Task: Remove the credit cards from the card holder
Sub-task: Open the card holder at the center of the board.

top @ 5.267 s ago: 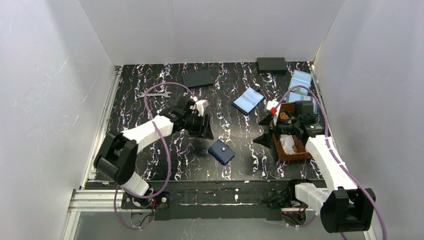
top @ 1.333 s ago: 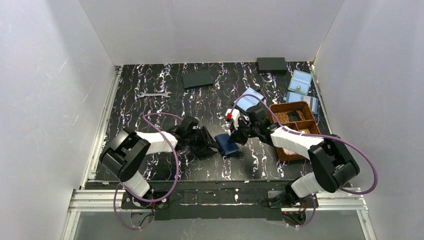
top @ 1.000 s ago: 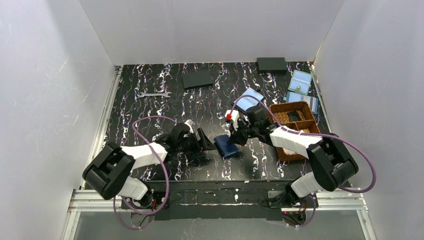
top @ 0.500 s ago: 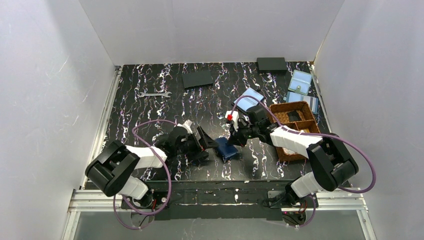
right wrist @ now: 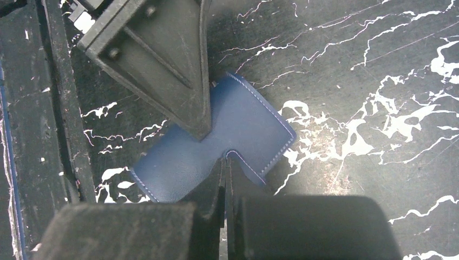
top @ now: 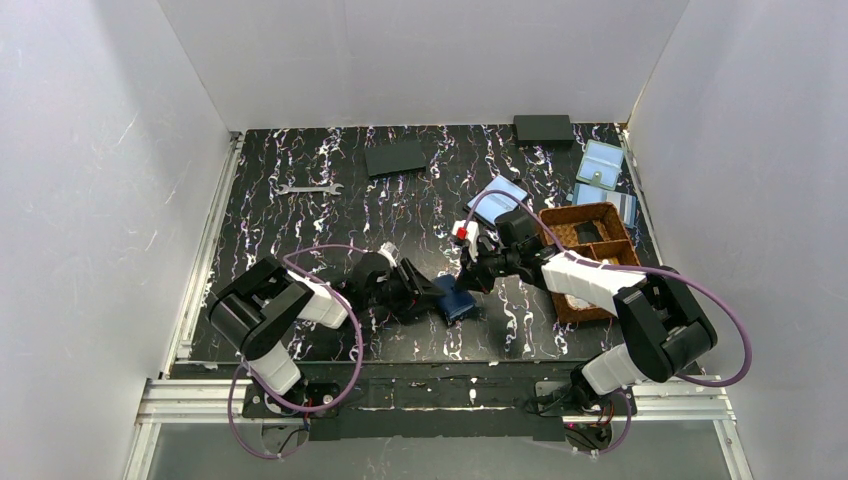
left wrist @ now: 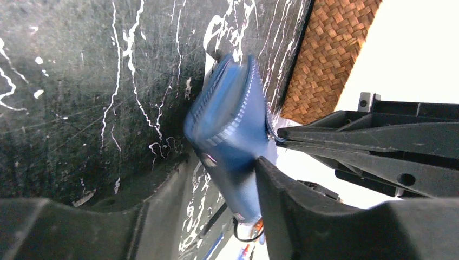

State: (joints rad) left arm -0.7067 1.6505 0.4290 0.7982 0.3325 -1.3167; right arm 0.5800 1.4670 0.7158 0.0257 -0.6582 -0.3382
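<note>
While still closed, navy card holder (top: 455, 298) sits mid-table, near front edge, left gripper (top: 428, 291) clamped across it, right gripper (top: 473, 277) pinched shut on snap tab. No cards visible; extraction all ahead. Black marbled tabletop (top: 300, 215), woven tray (top: 585, 260) right, white enclosure walls.

Brown woven tray (top: 587, 262) just right of the right jaws, open light-blue wallet (top: 497, 201) just beyond them, pale blue pouches (top: 600, 163) farther right, wrench (top: 309, 188) and black pads (top: 397, 157) well beyond the left jaws
</note>
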